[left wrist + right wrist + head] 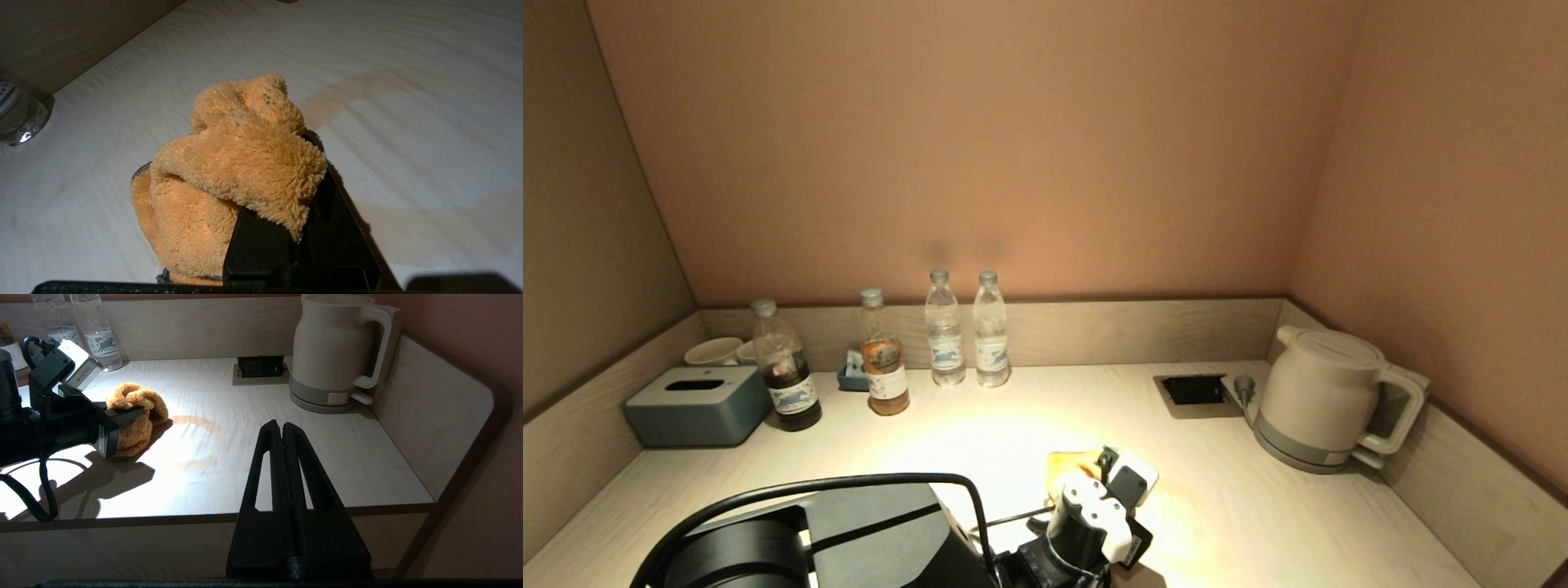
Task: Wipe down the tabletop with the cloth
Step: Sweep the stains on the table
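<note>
A fluffy orange cloth [1063, 464] is bunched on the pale wooden tabletop [980, 425], near the front middle. My left gripper [1080, 475] is shut on the cloth and holds it against the table. In the left wrist view the cloth [237, 163] covers the black fingertips of the left gripper [296, 163]. The right wrist view shows the cloth [137, 404] in the left gripper [126, 416], with a faint brown ring-shaped mark [196, 441] on the table beside it. My right gripper [282, 426] is shut and empty, in front of the table's front edge, out of the head view.
A white kettle [1319, 400] stands at the right back beside a recessed socket [1194, 390]. Two clear water bottles [968, 331], two brown-filled bottles [882, 355], a grey tissue box [697, 404] and cups [715, 351] line the back left. Walls close in three sides.
</note>
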{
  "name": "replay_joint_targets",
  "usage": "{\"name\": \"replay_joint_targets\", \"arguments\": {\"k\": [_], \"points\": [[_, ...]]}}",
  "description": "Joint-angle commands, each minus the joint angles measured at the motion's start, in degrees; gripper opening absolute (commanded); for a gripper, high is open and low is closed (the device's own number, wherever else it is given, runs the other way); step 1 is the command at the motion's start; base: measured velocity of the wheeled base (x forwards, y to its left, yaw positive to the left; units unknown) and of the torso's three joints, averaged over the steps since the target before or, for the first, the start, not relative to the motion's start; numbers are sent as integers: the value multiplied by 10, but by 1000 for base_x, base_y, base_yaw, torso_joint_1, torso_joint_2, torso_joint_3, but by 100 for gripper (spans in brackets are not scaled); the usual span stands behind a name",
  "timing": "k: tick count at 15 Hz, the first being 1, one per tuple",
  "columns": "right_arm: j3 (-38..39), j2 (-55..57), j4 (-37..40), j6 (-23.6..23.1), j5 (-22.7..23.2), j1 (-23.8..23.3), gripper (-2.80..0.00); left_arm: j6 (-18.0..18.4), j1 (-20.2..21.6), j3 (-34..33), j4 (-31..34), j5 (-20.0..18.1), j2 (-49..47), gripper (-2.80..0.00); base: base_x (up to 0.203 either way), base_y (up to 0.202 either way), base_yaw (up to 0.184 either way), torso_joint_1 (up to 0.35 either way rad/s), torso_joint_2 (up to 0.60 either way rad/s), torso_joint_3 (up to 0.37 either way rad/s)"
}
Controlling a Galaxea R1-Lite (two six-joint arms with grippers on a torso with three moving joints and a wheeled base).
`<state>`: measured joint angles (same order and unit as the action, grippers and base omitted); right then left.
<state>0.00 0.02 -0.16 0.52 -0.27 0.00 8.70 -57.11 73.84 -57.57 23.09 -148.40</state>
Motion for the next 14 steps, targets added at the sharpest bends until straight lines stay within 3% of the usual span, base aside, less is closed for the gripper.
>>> {"name": "replay_joint_targets", "arguments": {"k": [1,14], "points": [[0,0,0,0,0,0,-280,1,0,3,-2,2,-3,-280,0,0,0,0,0,0],[0,0,0,0,0,0,-280,3,9,-4,-4,9,-7,-280,0,0,0,0,0,0]]}}
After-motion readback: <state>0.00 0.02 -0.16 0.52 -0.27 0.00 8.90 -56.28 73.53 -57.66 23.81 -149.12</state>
